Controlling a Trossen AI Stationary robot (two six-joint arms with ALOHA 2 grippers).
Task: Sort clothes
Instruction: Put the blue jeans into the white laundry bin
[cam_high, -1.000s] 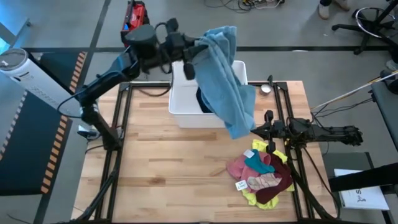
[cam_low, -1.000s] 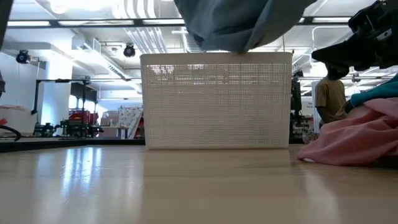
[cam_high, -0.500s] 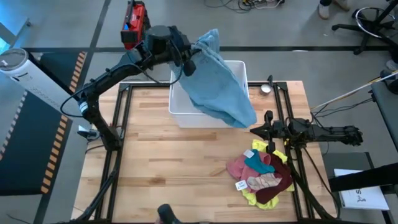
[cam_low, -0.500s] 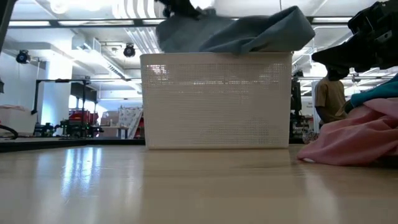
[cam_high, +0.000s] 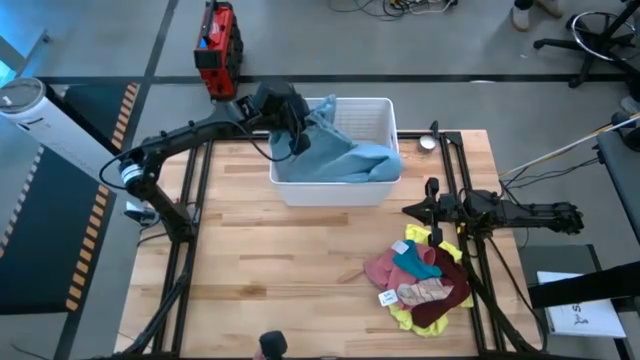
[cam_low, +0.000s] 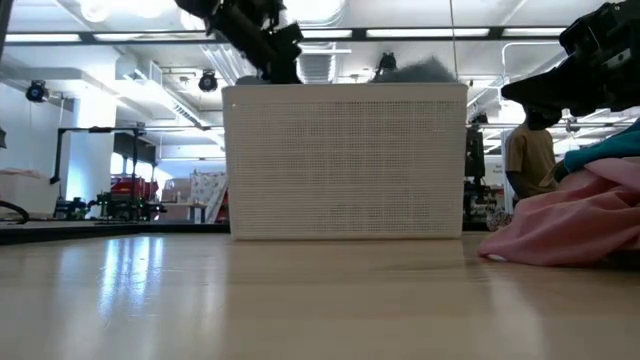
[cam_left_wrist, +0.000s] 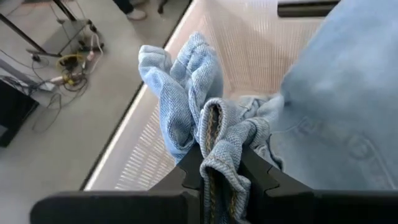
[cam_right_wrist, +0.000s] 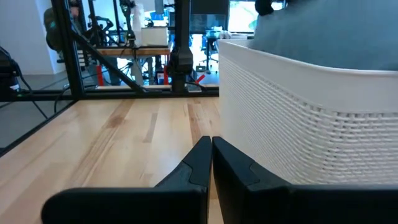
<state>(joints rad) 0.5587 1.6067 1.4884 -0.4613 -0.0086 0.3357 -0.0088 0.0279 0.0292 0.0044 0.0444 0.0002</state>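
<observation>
Pale wood, the table (cam_high: 260, 270) fills the lower half of the high view. Nearest the lower edge, at lower right, lies the pile of clothes (cam_high: 425, 280) not yet sorted: pink, teal, maroon and yellow pieces heaped together, touching one another.

Just above the pile, at the right edge of the table, the right gripper (cam_high: 412, 210) waits. Its own wrist view shows the two fingers (cam_right_wrist: 198, 163) pressed together with nothing between them, pointing at the basket wall.

Farther up, at upper centre, stands the white basket (cam_high: 385, 113). The light blue garment (cam_high: 345, 162) lies mostly inside it, filling its lower part, with one corner drawn up toward the basket's upper left rim.

At that rim sits the left gripper (cam_high: 292, 128). The left wrist view shows its jaws nearly closed, pinching a bunched fold of the light blue garment (cam_left_wrist: 214, 134) with a seam showing between them.

Judgement: the garment is in place but not yet released.

Risks from here:
- If the left arm lifts away before the jaws part, the cloth will likely be dragged back out over the rim.
- A fold caught on a finger could tip or shift the light basket.
- Cloth bunched high at the rim may slide outside once freed.
</observation>
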